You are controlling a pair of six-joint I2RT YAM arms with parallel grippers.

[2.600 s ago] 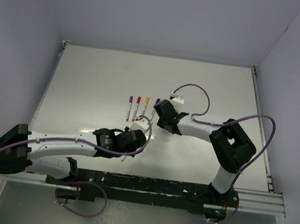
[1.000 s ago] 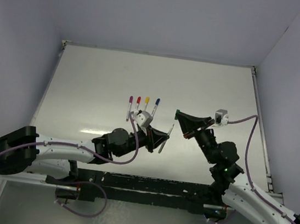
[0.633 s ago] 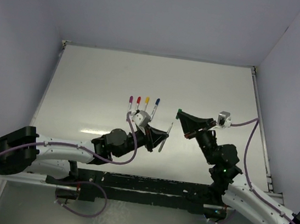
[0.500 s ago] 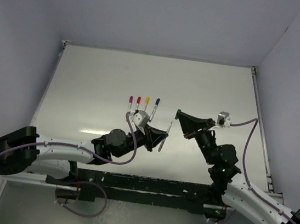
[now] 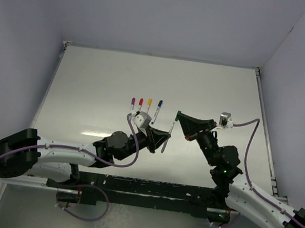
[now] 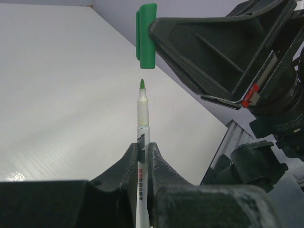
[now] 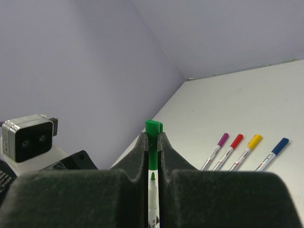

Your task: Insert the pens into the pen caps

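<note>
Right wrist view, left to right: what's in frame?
Camera module → green cap held in the right end effector → purple-capped pen → red-capped pen → yellow-capped pen → blue-capped pen. The green pen has its tip directly below the green cap, so I left it out of the order.

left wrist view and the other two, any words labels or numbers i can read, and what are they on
No text can be read outright.
green pen, in the left fingers: red and black print on its barrel, too blurred to read.
green cap, in the right fingers: no text.
dark part at the lower left edge of the right wrist view: white marks, too blurred to read.
top external view: nothing legible.
</note>
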